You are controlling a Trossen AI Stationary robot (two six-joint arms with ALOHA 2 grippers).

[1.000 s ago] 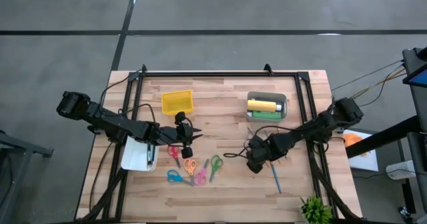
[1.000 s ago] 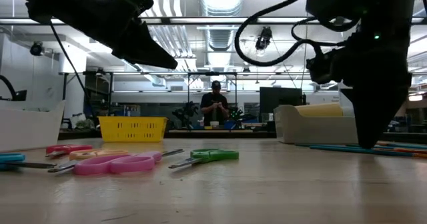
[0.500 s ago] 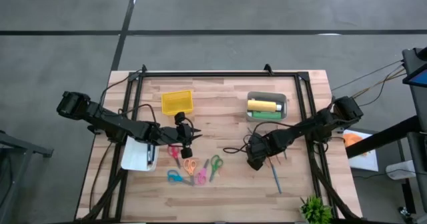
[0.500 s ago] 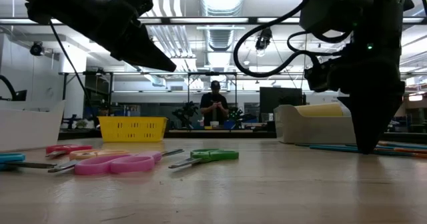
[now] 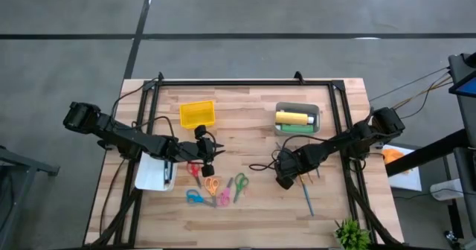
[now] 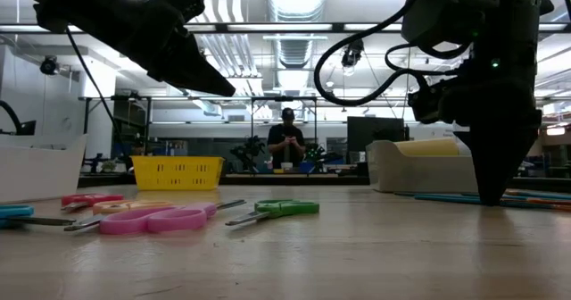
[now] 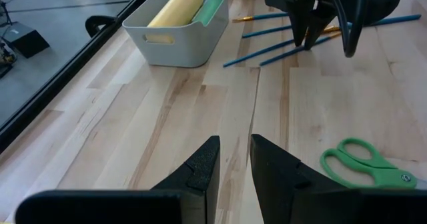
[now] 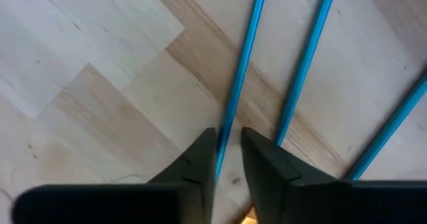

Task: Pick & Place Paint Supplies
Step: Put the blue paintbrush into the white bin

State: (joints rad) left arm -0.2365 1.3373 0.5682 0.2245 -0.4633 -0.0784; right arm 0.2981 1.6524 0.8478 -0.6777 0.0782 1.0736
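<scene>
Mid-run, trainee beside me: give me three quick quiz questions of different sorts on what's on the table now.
1. True or false: the yellow paint bottle lies in the grey bin.
2. The right gripper straddles: A) a blue brush B) scissors C) the yellow basket.
3. Fill in: the green scissors lie near the ___ gripper.
Key: 1 true; 2 A; 3 left.

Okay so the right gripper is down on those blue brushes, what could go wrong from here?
1. The right gripper straddles one teal brush flat on the table; thin as it is, it may slip free as the fingers close.
2. A neighbouring brush lies close beside it and could be nudged or pinched along.
3. The grey bin already holds bottles, so a dropped brush may land crooked.
</scene>
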